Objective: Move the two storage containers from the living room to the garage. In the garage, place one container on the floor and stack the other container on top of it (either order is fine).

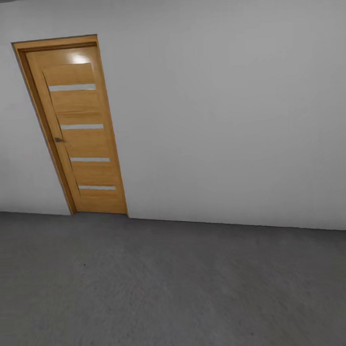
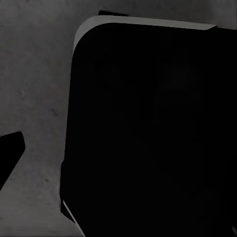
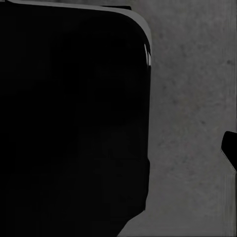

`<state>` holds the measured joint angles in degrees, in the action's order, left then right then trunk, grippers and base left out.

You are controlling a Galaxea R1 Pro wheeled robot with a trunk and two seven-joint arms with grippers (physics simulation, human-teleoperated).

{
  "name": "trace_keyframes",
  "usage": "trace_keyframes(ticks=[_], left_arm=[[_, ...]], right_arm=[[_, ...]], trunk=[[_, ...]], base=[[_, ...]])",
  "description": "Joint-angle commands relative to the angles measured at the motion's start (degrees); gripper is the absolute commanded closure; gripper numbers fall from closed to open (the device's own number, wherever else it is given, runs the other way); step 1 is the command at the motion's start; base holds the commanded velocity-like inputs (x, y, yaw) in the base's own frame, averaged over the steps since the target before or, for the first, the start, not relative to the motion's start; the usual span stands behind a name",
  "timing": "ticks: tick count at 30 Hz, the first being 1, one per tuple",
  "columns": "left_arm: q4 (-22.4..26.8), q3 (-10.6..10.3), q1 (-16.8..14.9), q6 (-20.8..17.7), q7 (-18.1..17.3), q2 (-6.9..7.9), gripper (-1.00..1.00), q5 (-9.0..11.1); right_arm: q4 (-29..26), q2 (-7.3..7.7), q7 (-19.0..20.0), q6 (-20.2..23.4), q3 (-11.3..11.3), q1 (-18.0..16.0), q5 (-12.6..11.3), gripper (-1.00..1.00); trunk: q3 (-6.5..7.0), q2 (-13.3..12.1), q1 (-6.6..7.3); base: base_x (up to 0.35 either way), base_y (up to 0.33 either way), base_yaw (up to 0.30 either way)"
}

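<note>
A tall wooden panel door (image 1: 74, 129) stands at the left of the plain white wall (image 1: 230, 106) — the dark grey concrete floor (image 1: 177, 287) spreads before both.

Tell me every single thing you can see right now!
Door: one, light brown wood with four pale strips and a small handle, shut, in the wall at the head view's left.
Wall: one, plain white, straight ahead.
Floor: one, dark grey speckled concrete, below the wall; also seen in both wrist views.
Robot's own dark body part: one big black rounded shape in each wrist view, above the floor; I cannot tell what part it is.
</note>
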<state>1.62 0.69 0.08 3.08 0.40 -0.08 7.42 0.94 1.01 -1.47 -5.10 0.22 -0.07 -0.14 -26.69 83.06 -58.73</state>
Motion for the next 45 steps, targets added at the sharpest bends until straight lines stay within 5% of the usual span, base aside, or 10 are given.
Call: trace_keyframes(ticks=[1, 45], left_arm=[[0.0, 0.0, 0.0, 0.1, 0.0, -0.01, -1.0, 0.4], [0.0, 0.1, 0.0, 0.1, 0.0, -0.01, -1.0, 0.4]], right_arm=[[0.1, -0.02, -0.1, -0.3, 0.0, 0.0, 0.0, -1.0], [0.1, -0.04, -0.1, -0.4, 0.0, 0.0, 0.0, -1.0]], trunk=[[-0.03, 0.0, 0.0], [-0.03, 0.0, 0.0]], base=[[0.0, 0.0, 0.3], [0.0, 0.0, 0.3]])
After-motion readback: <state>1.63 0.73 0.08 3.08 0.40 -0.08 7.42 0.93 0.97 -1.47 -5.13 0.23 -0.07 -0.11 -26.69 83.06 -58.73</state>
